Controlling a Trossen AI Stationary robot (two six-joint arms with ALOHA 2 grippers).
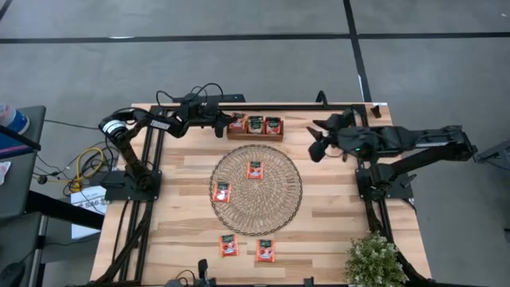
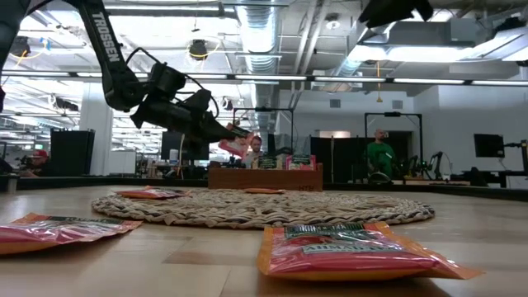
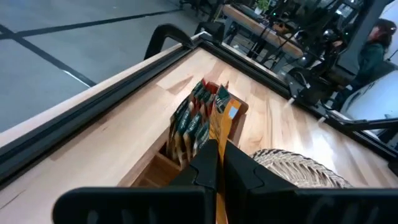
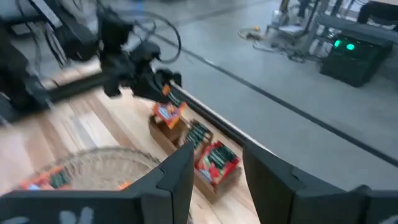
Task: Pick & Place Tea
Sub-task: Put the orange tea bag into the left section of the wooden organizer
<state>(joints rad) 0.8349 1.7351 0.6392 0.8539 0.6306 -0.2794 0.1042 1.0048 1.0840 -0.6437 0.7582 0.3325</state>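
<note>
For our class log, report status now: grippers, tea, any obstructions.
Left gripper shut on a tea sachet above the wooden tray. Right gripper open, empty, beside the tray. Four sachets remain; nothing blocking.

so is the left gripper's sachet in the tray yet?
No. Left gripper holds the sachet above the wooden tray, not released.

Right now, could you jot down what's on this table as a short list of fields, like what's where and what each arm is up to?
left end effector: shut on a tea sachet, held above the left end of the wooden tray
right end effector: open, empty, hanging above the table right of the tray
tray: at the table's far edge, sachets standing in it
woven mat: round, mid-table, two sachets lying on it
loose sachets: two, on the bare wood near the front edge
plant: front right corner
</note>
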